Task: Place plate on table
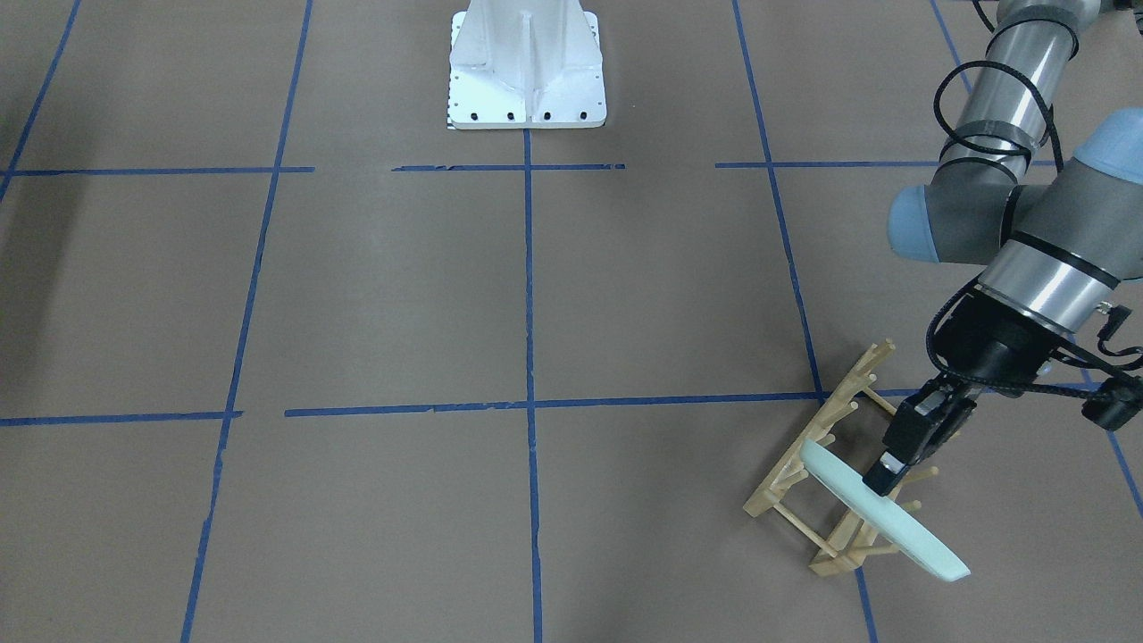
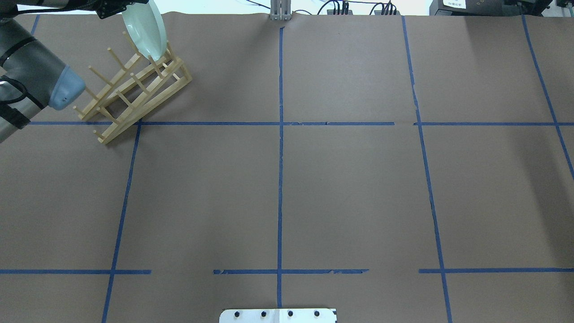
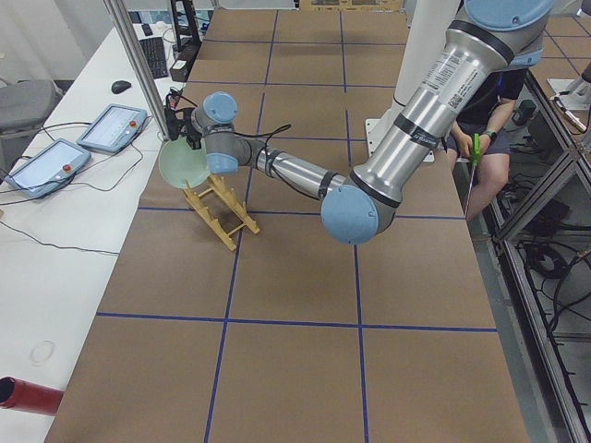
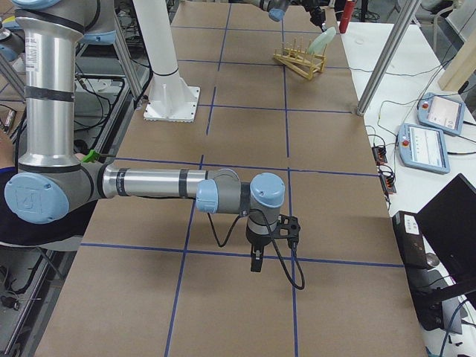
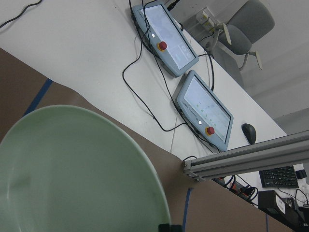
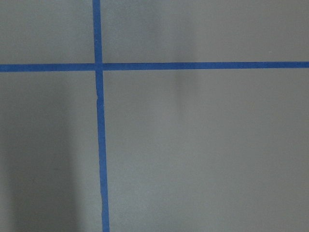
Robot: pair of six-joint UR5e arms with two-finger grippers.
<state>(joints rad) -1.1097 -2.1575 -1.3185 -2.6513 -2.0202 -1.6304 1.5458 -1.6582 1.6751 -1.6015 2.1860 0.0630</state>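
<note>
The pale mint-green plate (image 1: 897, 529) stands on edge, tilted, at the far end of the light wooden peg rack (image 1: 786, 475). I cannot tell whether it still rests in the rack. My left gripper (image 1: 880, 478) is shut on the plate's upper rim. The plate also shows in the overhead view (image 2: 142, 29), above the rack (image 2: 134, 94), and fills the lower left of the left wrist view (image 5: 72, 169). My right gripper (image 4: 256, 264) hangs low over the brown table (image 1: 402, 295), far from the rack. I cannot tell whether it is open or shut.
The white robot base (image 1: 527, 67) stands at the table's middle edge. Beyond the table edge behind the rack are two teach pendants (image 5: 203, 106), cables and an aluminium post (image 5: 241, 159). A person (image 3: 489, 101) sits behind the robot.
</note>
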